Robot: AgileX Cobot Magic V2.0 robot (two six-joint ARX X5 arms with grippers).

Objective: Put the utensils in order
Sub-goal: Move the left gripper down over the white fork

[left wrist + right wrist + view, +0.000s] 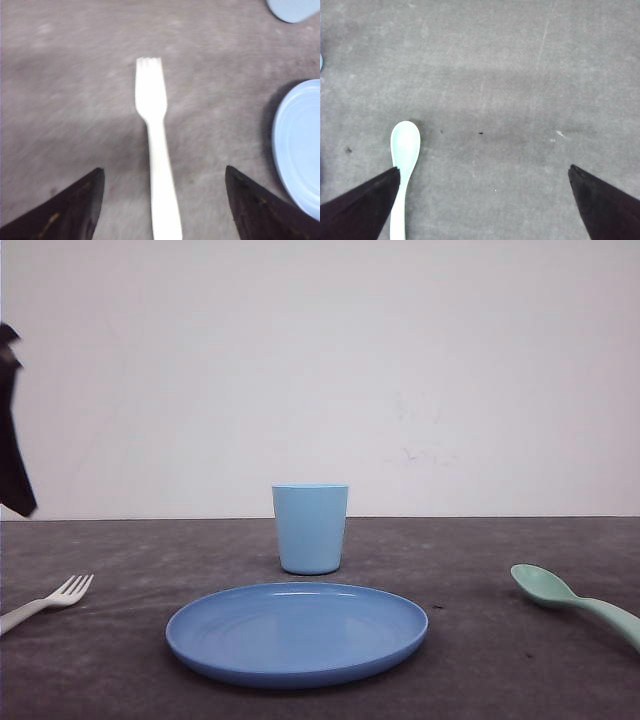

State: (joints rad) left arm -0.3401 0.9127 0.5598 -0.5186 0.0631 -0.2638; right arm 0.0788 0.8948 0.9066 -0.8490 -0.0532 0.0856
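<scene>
In the front view the fork (50, 600) runs off the left edge, its handle end cut away, and the spoon (575, 602) leaves the right edge likewise. A dark shape (14, 430) at the left edge is cropped too far to identify.

In the left wrist view the fork's handle passes out at the bottom edge, the tines are blurred, and the plate (299, 145) and cup (295, 9) are clipped at the right and upper right.

In the right wrist view the spoon's handle is cut off at the bottom edge, partly behind a finger (360, 207) of the right end effector.
</scene>
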